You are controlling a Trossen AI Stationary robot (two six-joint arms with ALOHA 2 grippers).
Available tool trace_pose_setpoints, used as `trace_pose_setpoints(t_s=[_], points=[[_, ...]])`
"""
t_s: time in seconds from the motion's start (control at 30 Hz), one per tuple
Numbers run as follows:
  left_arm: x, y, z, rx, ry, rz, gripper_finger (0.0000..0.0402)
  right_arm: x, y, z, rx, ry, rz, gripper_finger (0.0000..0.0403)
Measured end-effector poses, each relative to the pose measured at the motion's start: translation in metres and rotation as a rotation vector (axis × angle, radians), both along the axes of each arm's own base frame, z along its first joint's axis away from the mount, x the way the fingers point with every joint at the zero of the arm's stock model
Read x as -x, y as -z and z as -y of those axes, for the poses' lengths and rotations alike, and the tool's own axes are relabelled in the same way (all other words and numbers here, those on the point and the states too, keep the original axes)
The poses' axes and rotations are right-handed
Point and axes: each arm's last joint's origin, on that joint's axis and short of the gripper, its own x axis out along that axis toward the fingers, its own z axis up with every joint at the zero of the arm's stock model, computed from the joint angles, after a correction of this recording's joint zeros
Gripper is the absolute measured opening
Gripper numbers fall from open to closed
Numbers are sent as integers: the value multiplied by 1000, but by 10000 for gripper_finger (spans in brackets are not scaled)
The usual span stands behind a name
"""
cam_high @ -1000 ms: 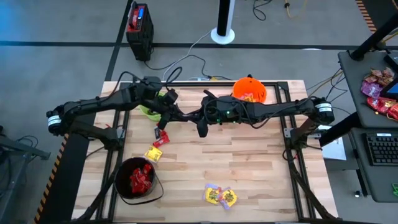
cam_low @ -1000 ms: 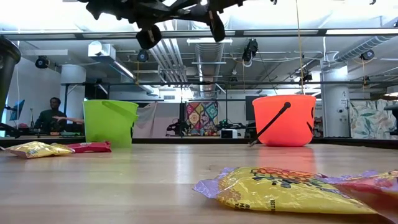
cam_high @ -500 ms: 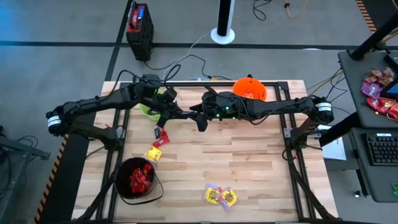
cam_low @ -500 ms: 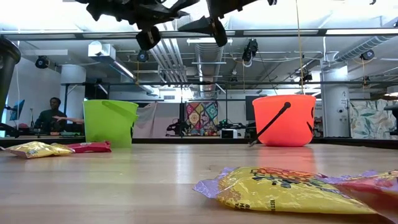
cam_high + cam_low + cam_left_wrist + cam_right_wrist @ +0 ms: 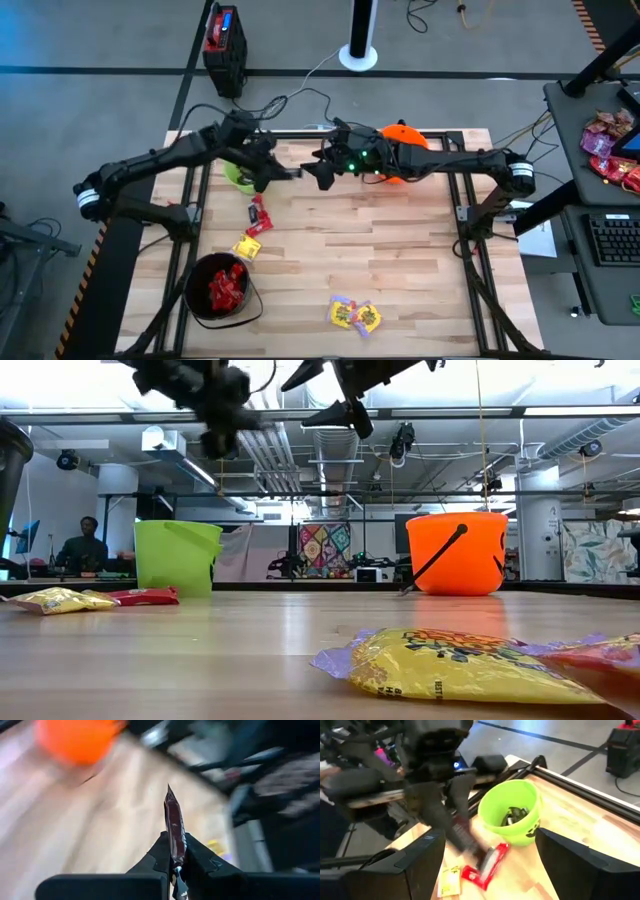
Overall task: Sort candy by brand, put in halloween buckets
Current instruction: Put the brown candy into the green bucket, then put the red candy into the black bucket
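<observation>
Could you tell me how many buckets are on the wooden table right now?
3. The black bucket sits at the near left corner, the green bucket at the far left, partly under the left arm, and the orange bucket at the far side, partly under the right arm.

Table (image 5: 400,250): pale wood planks, smooth, faint sheen in low view; frame around it dark matt metal. Buckets smooth plastic, lime green (image 5: 512,812), orange (image 5: 455,550), black (image 5: 195,300); the orange one's handle thin and dark. Candy (image 5: 450,665) in crinkled glossy film wrappers, yellow and red; dark shiny wrapper (image 5: 172,827) pinched between left gripper's (image 5: 172,852) matt black fingers.
</observation>
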Motion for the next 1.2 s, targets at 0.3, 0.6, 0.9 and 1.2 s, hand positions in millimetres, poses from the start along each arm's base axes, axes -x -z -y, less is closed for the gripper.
trace_pose_setpoints(t_s=[0.3,0.6,0.9,1.2], points=[[60,-10,-32,-302,-267,-878,5,6,3,20,-39,58,-26,302],[63,39,-79,-136,-209,-1077,41,10,7,26,-82,83,-69,300],[58,44,-83,-100,-143,-1039,166,18,23,17,-340,-24,-223,294],[60,10,-56,33,-162,-721,184,15,42,-18,-170,-303,-418,268]])
